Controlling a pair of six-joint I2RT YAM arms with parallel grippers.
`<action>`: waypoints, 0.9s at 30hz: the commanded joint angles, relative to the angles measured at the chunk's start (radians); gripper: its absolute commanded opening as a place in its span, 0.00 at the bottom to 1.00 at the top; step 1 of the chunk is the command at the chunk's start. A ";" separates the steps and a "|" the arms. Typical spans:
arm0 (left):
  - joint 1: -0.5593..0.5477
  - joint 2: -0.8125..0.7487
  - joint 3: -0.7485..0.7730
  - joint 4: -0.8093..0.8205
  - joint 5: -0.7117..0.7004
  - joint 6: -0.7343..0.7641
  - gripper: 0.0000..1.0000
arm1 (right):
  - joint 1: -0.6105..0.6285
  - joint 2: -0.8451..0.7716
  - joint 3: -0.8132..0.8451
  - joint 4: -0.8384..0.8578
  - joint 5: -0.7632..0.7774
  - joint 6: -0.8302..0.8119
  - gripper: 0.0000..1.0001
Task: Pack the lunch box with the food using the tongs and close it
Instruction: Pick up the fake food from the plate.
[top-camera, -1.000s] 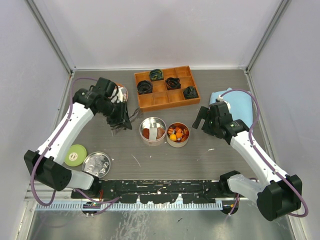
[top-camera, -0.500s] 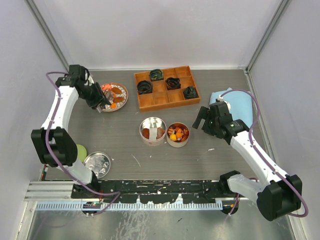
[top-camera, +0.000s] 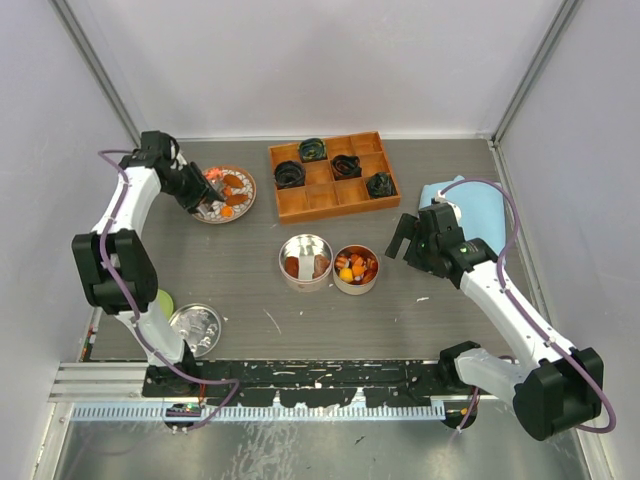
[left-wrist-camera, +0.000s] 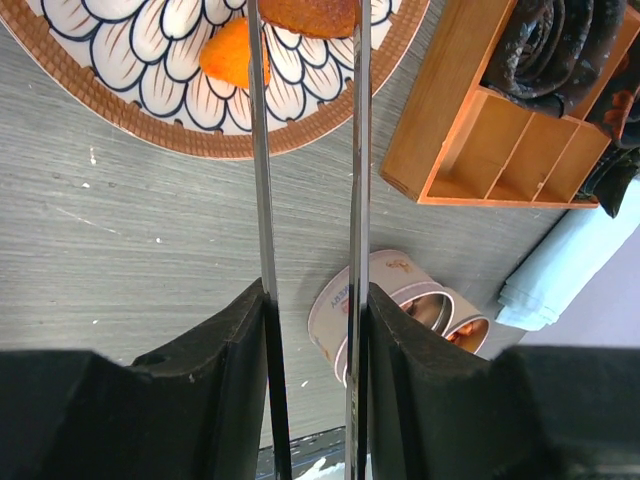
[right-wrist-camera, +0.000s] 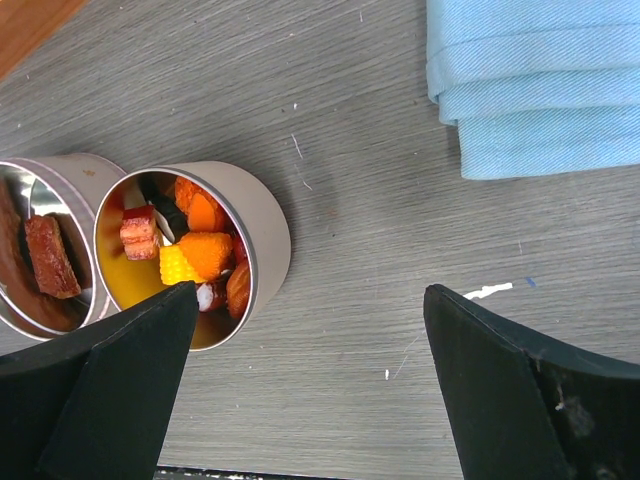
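**A:** How far along is it?

**B:** Lower left, the silver lid (top-camera: 195, 328) is off, so nothing's closed yet. Mid-frame, 2 tins (top-camera: 305, 262) have food (right-wrist-camera: 205, 255) in them: brown pieces in one, orange and yellow chunks in the other. The right pincer (top-camera: 402, 238) hangs wide and holds nothing.

**A:** And the tongs?

**B:** Upper left. The left pincer (left-wrist-camera: 310, 330) clamps the tongs (left-wrist-camera: 259, 150), thin silver arms a bit apart over the plate (left-wrist-camera: 130, 60). The orange bits (left-wrist-camera: 228, 58) on it need moving, I'd guess.

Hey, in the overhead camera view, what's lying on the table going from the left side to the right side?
green disc → silver lid → flowered plate → tin with brown pieces → tin with orange and yellow food → blue cloth. The wooden tray spans both tins, so it is left out.
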 joint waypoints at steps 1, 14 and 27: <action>0.012 0.003 0.043 0.070 0.028 -0.023 0.39 | -0.004 -0.001 0.041 0.016 0.023 -0.020 1.00; 0.013 0.021 0.017 0.094 0.023 -0.051 0.39 | -0.005 -0.006 0.036 0.012 0.027 -0.026 1.00; 0.013 0.068 0.015 0.120 0.037 -0.066 0.37 | -0.005 0.002 0.041 0.012 0.028 -0.030 1.00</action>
